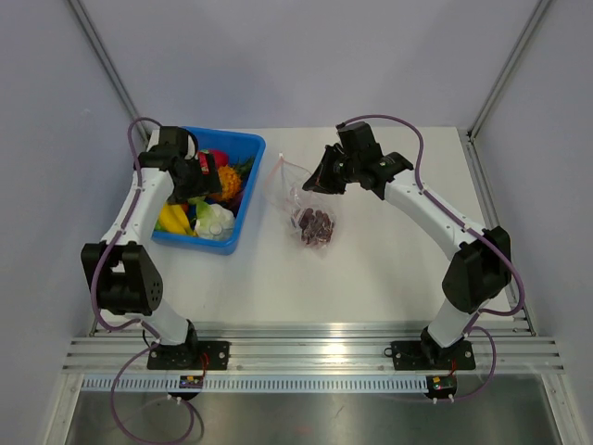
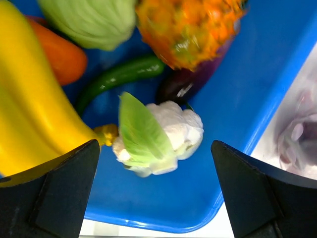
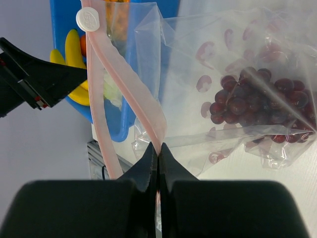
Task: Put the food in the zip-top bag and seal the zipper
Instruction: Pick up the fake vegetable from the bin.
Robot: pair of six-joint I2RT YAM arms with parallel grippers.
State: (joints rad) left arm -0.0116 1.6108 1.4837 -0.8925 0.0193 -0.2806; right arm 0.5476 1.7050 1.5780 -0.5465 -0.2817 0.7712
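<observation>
One grape bunch (image 3: 247,101) in bag (image 3: 198,59); right hand (image 3: 158,148) pinches zipper (image 3: 131,94); left hand (image 2: 153,148) spread over tray (image 2: 277,74).

The cauliflower (image 2: 163,134) lies in the tray (image 2: 242,94) directly under the left gripper (image 2: 154,145), between its spread fingers. The bananas (image 2: 29,109) lie to its left in the wrist view, with the pepper (image 2: 116,77) and pineapple (image 2: 188,29) beyond it. The right gripper (image 3: 156,147) pinches the zipper (image 3: 126,89) of the bag (image 3: 198,74), which rests on the table (image 1: 371,269) just beside the tray. The grapes (image 3: 252,101) sit inside the bag, ahead and right of those fingertips.
</observation>
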